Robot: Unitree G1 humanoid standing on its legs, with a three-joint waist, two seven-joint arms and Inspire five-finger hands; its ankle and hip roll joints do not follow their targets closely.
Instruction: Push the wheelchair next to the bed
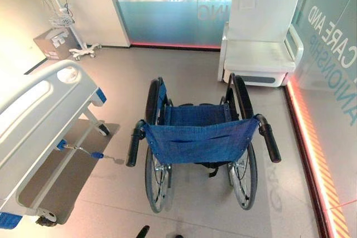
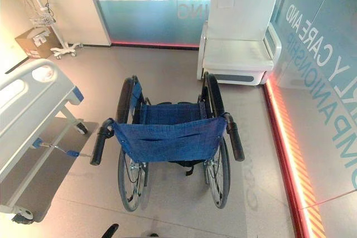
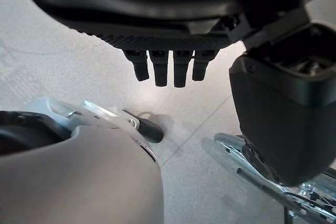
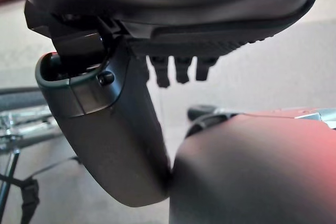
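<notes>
Left eye view shows blue wheelchair [image 1: 198, 137] standing apart from hospital bed [image 1: 39, 115], white armchair [image 1: 262, 37] beyond; wrist views show left hand [image 3: 168, 9] and right hand [image 4: 173, 3] slack-fingered, holding nothing.

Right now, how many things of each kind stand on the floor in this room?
Wheelchair: 1
Bed: 1
White armchair: 1
Cardboard box: 1
Wheeled monitor stand: 1
Total: 5

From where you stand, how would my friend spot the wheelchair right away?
Find the big white hospital bed on the left. Right of it, mid-floor before the white armchair, stands the wheelchair. It alone has blue cloth, big spoked wheels and black handles.
</notes>
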